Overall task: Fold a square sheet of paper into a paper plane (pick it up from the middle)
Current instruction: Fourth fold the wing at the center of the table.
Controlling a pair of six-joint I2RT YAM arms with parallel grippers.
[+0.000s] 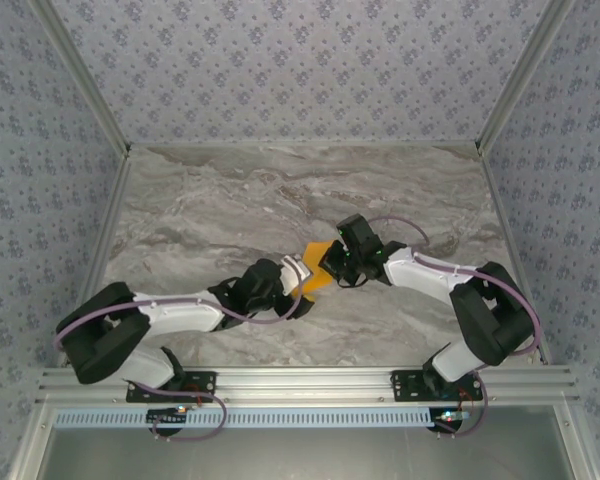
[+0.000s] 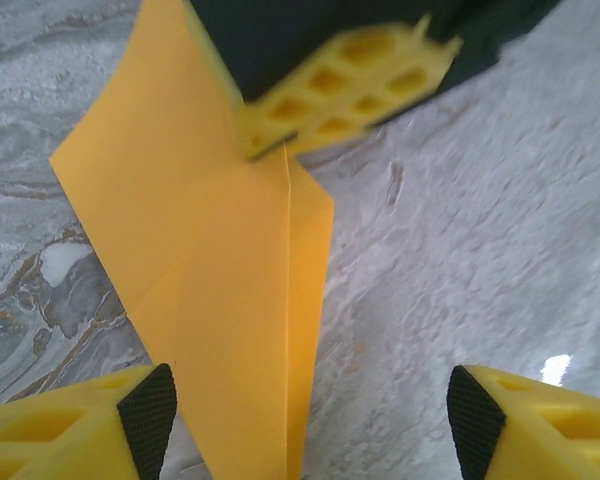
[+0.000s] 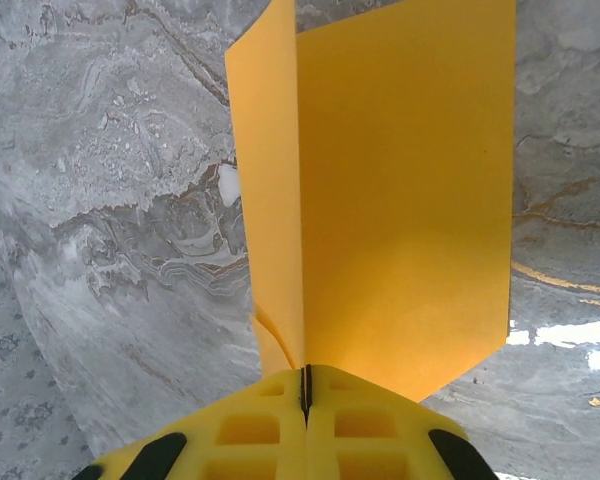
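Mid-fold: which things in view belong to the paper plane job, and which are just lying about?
Job:
partly folded bright-orange paper sheet
right gripper, shut on it
left gripper, open

Lying about:
nothing loose; just the grey marble tabletop and patterned walls

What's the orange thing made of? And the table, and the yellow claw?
The orange sheet looks like thin matte paper: it holds sharp creases. The table looks like glossy grey veined marble, or a print of it; light glints off it. The left claw has yellow fingers, likely moulded plastic, with black textured pads, maybe rubber.
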